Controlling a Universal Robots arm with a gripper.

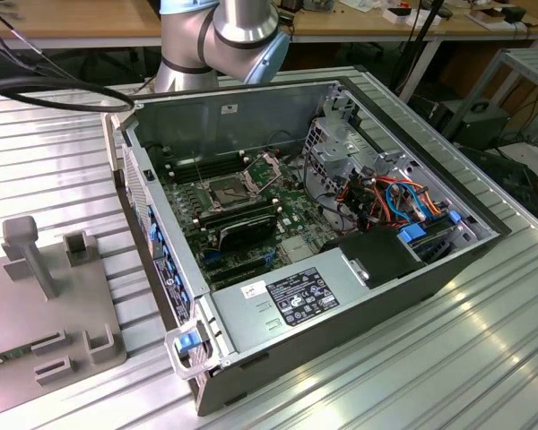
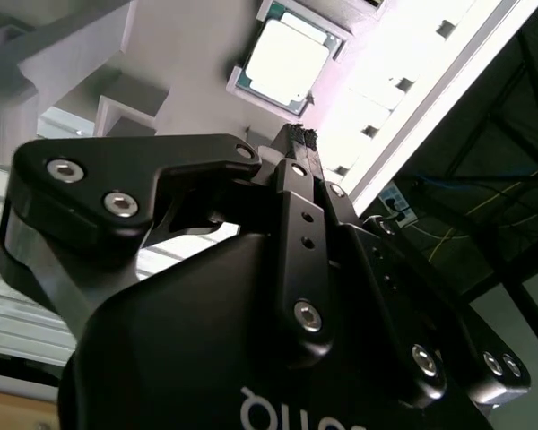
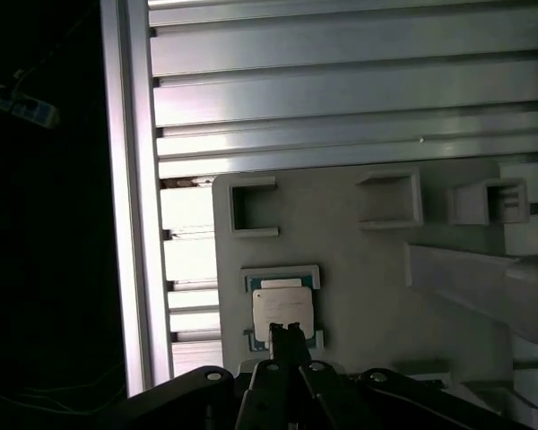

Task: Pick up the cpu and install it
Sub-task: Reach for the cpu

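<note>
The cpu (image 3: 283, 307), a small square chip with a pale metallic face, lies flat in a shallow framed pocket of the grey fixture plate (image 3: 368, 260). It appears in both wrist views, bright in the second wrist view as the cpu (image 2: 285, 58). My gripper (image 3: 287, 333) is above one edge of the chip, its two thin black fingertips pressed together with nothing between them. The second wrist view puts the gripper (image 2: 300, 136) a short gap away from the chip. The tips do not touch the chip.
In the exterior view the open computer case (image 1: 341, 296) holds the green board with its metal-framed socket (image 1: 229, 190) and black memory sticks (image 1: 242, 224). The grey fixture plate (image 1: 45, 313), with posts and pockets, lies at that view's left on the ribbed aluminium table (image 1: 448, 358).
</note>
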